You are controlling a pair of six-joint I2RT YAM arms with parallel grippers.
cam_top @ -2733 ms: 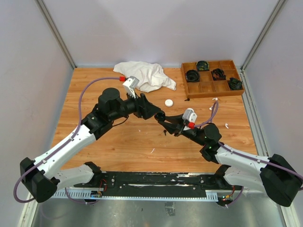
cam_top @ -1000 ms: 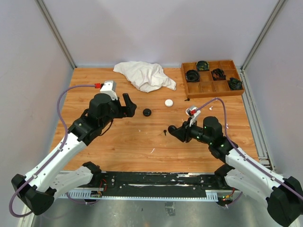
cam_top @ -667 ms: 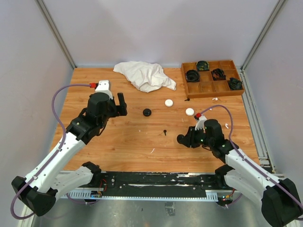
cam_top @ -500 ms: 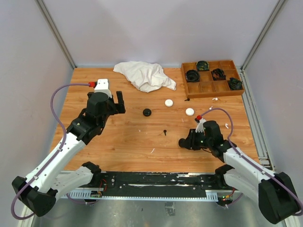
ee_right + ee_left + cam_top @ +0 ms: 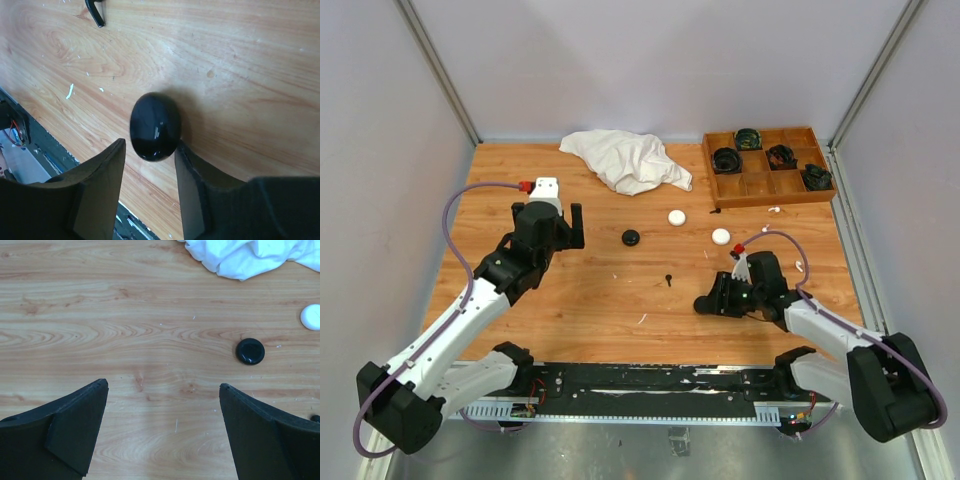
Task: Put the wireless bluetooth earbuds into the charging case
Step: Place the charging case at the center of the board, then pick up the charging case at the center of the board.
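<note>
Wooden table [image 5: 600, 300]: black charging case [image 5: 155, 126] just ahead of parted right fingers [image 5: 100, 172]; left fingers [image 5: 75, 425] spread wide.

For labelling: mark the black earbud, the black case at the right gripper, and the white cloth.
black earbud [image 5: 94, 12], right wrist view, its stem
black case [image 5: 155, 126], right wrist view, top centre
white cloth [image 5: 625, 160], top view, middle folds

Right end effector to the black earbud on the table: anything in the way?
Yes. A glossy black oval piece lies on the wood right at the right end effector, roughly in line between it and the black earbud farther out.
</note>
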